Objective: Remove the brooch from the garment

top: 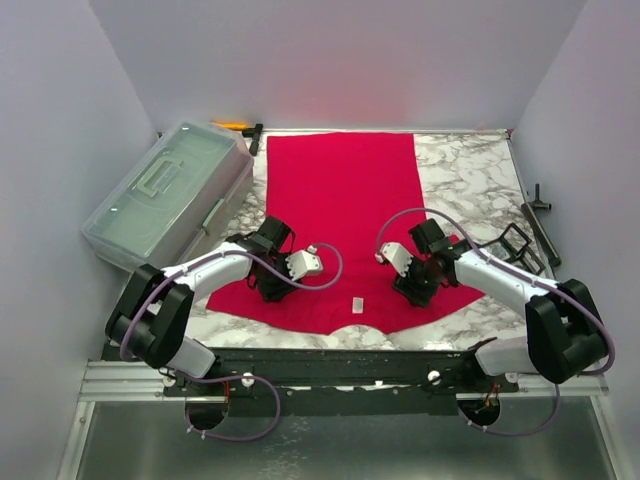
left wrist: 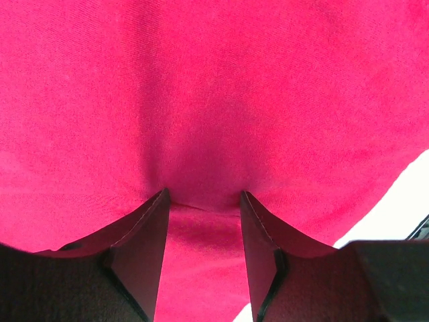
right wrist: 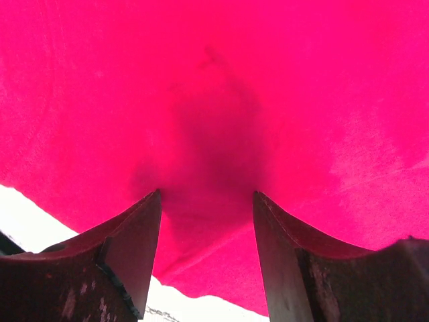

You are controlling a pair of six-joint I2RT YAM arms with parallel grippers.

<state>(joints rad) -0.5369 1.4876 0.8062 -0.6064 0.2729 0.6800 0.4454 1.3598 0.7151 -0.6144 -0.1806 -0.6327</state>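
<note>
Two pincers are down on the red shirt (top: pixel 345 200), which lies flat on the marble table (top: pixel 470 175). Its neck, with the small white label (top: pixel 356 304), is at the near edge between the arms. From above I see only that the left pincer (top: pixel 271 291) stands on the near left part of the cloth and the right pincer (top: pixel 414 291) on the near right part; how their jaws stand is hard to judge there. The wrist cameras show it: each pincer is spread, tips down against the cloth, with red cloth in the gap. Left of the shirt stands a clear plastic box (top: pixel 165 190) with its lid on. A black tool (top: pixel 538 222) and a black wire frame (top: pixel 515 245) lie at the right edge. Pale walls close three sides.
</note>
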